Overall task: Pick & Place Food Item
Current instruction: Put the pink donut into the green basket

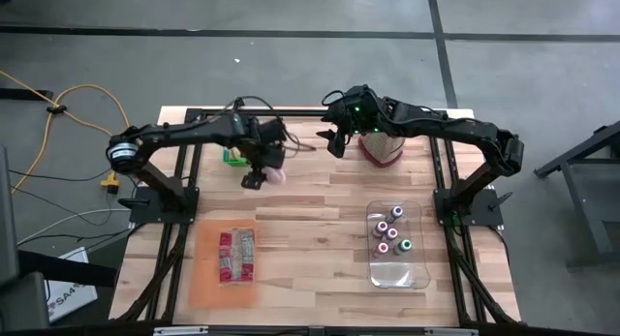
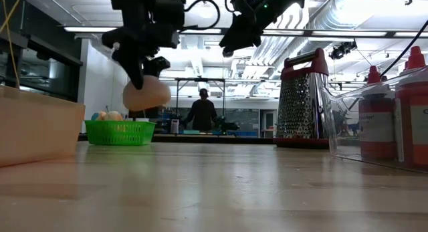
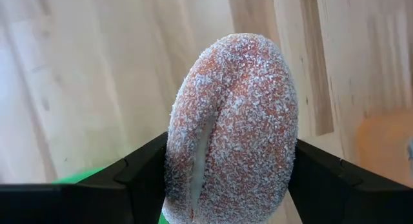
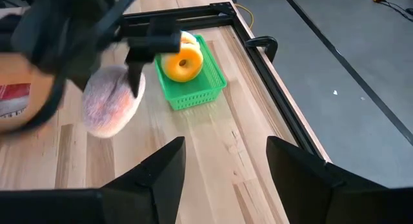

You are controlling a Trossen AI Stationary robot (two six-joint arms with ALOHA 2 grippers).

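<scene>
A sugar-coated donut (image 3: 232,127) hangs above the table between the fingers of my left gripper (image 1: 260,173), which is shut on it, just to the near right of a green basket (image 1: 232,154). The basket stands on its base on the table and holds a yellow-glazed donut (image 4: 184,64). The low view shows the sugared donut (image 2: 146,95) well clear of the wood. My right gripper (image 1: 339,139) hovers open and empty at the back middle, beside a red-trimmed grater (image 1: 381,147). My left gripper pinches the sugared donut between its two fingers, one on each opposite side (image 3: 177,166). The fingers (image 3: 145,175) come from above, pointing steeply down. The donut stands on edge in the hold, sticks out below the fingertips and is lifted clear of the table.
An orange board (image 1: 225,278) with a packaged item lies at the near left. A clear tray (image 1: 397,268) of small bottles sits at the near right. A black frame (image 4: 258,62) runs along the table's edges. Bare wood lies in the middle. A person (image 2: 202,111) stands far behind.
</scene>
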